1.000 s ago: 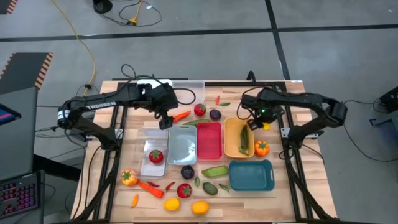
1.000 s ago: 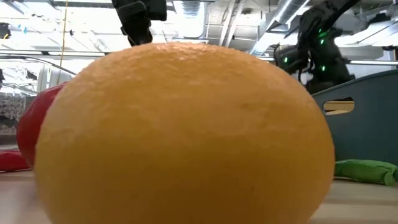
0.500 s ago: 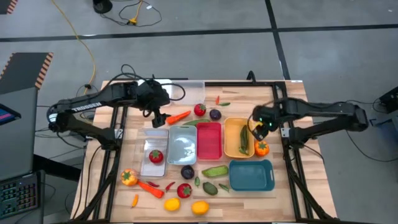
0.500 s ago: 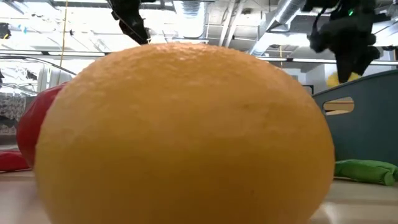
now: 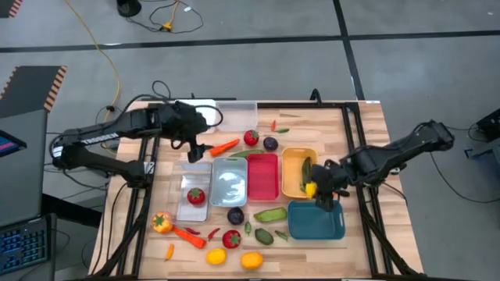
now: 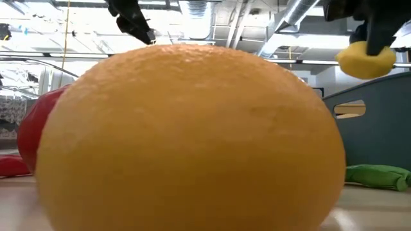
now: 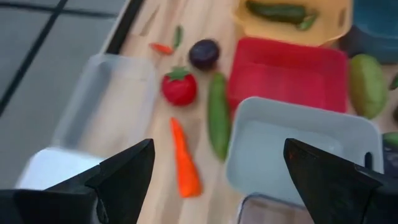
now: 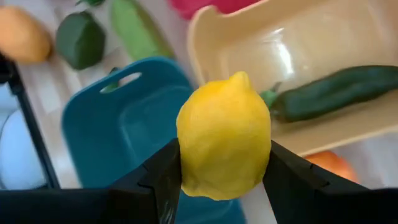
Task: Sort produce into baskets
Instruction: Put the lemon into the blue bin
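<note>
So the wooden table (image 5: 367, 133) has a row of bins across its middle. Biggest is the teal bin (image 5: 316, 221), near the right part of the front edge, holding nothing I can see. Behind it sits the yellow bin (image 5: 291, 160) with a dark green cucumber (image 5: 305, 173) lying in it. Left of that is the red bin (image 5: 262, 176), then the silver-grey bin (image 5: 229, 181), then a clear bin (image 5: 182, 193) with a red tomato (image 5: 196, 196) inside. Two more sit at the back edge, a clear one (image 5: 237, 113) and a white one (image 5: 197, 107), partly under the left arm.

The right gripper (image 5: 319, 193) is clamped on a yellow lemon (image 8: 224, 144), holding it up in the air over the spot where the yellow bin meets the teal one. The wrist view shows both fingers (image 8: 163, 180) pressed to its sides.

The left gripper (image 5: 193, 148) hovers near the back left of the table, jaws apart, nothing between them. An orange carrot (image 5: 226, 145) lies just beside it on the wood, with a red tomato and a purple plum (image 5: 270, 144) further along.

Loose stuff sits along the front edge: an orange (image 5: 251, 260) right at the edge, a second lemon (image 5: 216, 256), another tomato (image 5: 232, 239), a green pod (image 5: 270, 214), and a small chili (image 5: 169, 250).
</note>
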Robot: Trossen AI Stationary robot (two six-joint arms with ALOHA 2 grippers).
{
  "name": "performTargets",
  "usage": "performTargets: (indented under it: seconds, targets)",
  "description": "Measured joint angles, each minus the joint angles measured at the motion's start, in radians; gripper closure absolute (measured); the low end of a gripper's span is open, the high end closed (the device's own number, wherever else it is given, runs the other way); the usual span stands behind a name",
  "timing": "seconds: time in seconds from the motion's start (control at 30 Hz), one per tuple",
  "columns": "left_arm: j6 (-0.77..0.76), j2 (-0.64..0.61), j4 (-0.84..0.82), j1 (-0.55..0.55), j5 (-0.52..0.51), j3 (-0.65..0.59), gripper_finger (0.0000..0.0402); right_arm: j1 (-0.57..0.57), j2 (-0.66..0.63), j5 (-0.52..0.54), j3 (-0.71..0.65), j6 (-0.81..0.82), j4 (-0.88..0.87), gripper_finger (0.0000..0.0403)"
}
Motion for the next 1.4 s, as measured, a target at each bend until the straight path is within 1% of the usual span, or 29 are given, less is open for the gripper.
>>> performTargets:
  seconds: [0.13, 0.23, 0.37, 0.5, 0.67, 0.8, 0.93, 1.2, 1.4]
  targets:
    - [-0.019, -0.079, 0.201, 0.0, 0.074, -0.19, 0.0057, 0.055, 0.038, 0.0, 0.0, 0.004, 0.031, 0.0184]
    - [-0.041, -0.145, 0.345, 0.0, 0.106, -0.316, 0.0057, 0.083, 0.067, 0.0, 0.0, 0.049, 0.038, 0.0184]
    - [-0.065, -0.222, 0.483, 0.0, 0.105, -0.448, 0.0057, 0.108, 0.107, -0.009, 0.0, 0.106, 0.037, 0.0184]
    - [-0.068, -0.282, 0.599, 0.0, 0.105, -0.538, 0.0057, 0.12, 0.144, -0.08, 0.0, 0.112, 0.04, 0.0184]
    - [-0.068, -0.312, 0.635, 0.0, 0.102, -0.57, 0.0057, 0.125, 0.186, -0.141, -0.001, 0.109, 0.042, 0.018]
    - [-0.065, -0.311, 0.636, 0.0, 0.099, -0.571, 0.0057, 0.124, 0.216, -0.172, -0.001, 0.079, 0.042, 0.016]
    - [-0.055, -0.307, 0.635, 0.0, 0.099, -0.571, 0.0057, 0.11, 0.247, -0.179, -0.001, 0.108, 0.036, 0.0145]
    - [-0.053, -0.307, 0.635, 0.0, 0.099, -0.571, 0.0057, 0.075, 0.272, -0.207, -0.002, 0.121, -0.003, 0.0143]
    - [-0.052, -0.307, 0.634, 0.0, 0.098, -0.571, 0.0057, 0.068, 0.273, -0.208, -0.002, 0.127, -0.032, 0.0143]
